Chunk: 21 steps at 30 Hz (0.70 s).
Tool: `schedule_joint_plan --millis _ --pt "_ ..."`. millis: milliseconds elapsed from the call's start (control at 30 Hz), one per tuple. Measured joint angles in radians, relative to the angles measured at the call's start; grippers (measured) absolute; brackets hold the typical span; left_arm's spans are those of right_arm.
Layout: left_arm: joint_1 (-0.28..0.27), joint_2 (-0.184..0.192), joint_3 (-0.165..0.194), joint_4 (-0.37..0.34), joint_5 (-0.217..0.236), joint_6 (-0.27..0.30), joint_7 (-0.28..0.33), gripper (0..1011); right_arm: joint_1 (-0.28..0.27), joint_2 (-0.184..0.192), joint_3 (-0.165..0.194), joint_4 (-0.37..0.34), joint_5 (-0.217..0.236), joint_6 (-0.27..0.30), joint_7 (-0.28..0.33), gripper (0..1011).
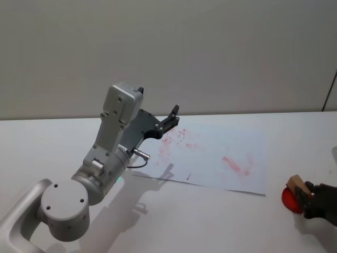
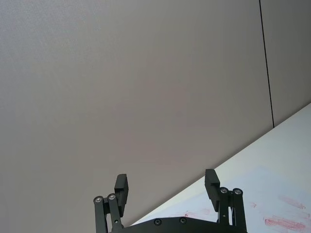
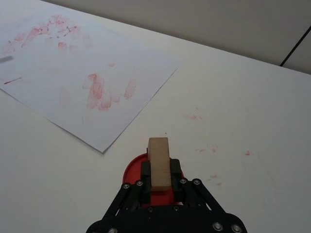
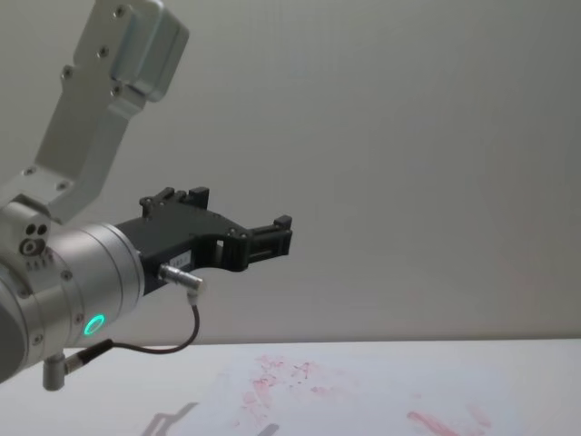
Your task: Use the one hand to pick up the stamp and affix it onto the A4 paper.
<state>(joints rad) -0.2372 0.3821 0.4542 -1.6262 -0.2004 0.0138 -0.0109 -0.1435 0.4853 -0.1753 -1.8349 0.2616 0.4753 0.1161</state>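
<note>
The stamp (image 3: 159, 162), a light-brown wooden block, sits clamped between the fingers of my right gripper (image 3: 160, 172), directly over a round red ink pad (image 3: 133, 170). In the head view the stamp (image 1: 297, 184) and the right gripper (image 1: 305, 196) are at the table's right edge, right of the A4 paper (image 1: 221, 158). The A4 paper (image 3: 82, 73) is a white sheet with red smudges, lying flat. My left gripper (image 1: 171, 120) hangs raised above the paper's far left corner, open and empty; its fingers (image 2: 211, 182) stand apart.
The red ink pad (image 1: 290, 199) lies on the white table (image 1: 221, 221) near the right edge. Small red ink specks (image 3: 204, 148) dot the tabletop beside the pad. The left arm's big grey body (image 1: 100, 168) stands over the table's left part. A grey wall is behind.
</note>
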Motion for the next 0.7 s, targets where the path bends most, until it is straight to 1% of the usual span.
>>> schedule_joint_plan --millis 133,333,500,567,600,633,700 --pt "0.0 0.0 0.0 0.0 0.0 0.0 0.0 1001 0.005 -0.007 0.0 0.0 0.006 -0.016 0.003 224" --pt "0.0 0.0 0.0 0.0 0.0 0.0 0.0 1001 0.023 -0.029 -0.002 -0.009 0.026 -0.046 0.014 224" --pt "0.0 0.0 0.0 0.0 0.0 0.0 0.0 1001 0.05 -0.063 -0.015 -0.014 0.037 -0.069 0.027 224" --pt "0.0 0.0 0.0 0.0 0.0 0.0 0.0 1001 0.071 -0.09 -0.029 -0.011 0.038 -0.078 0.037 224" --pt "0.0 0.0 0.0 0.0 0.0 0.0 0.0 1001 0.071 -0.09 -0.029 -0.011 0.038 -0.078 0.037 224" --pt "0.0 0.0 0.0 0.0 0.0 0.0 0.0 1001 0.083 -0.106 -0.036 -0.007 0.037 -0.08 0.042 224" --pt "0.0 0.0 0.0 0.0 0.0 0.0 0.0 1001 0.097 -0.123 -0.046 -0.001 0.031 -0.08 0.049 224"
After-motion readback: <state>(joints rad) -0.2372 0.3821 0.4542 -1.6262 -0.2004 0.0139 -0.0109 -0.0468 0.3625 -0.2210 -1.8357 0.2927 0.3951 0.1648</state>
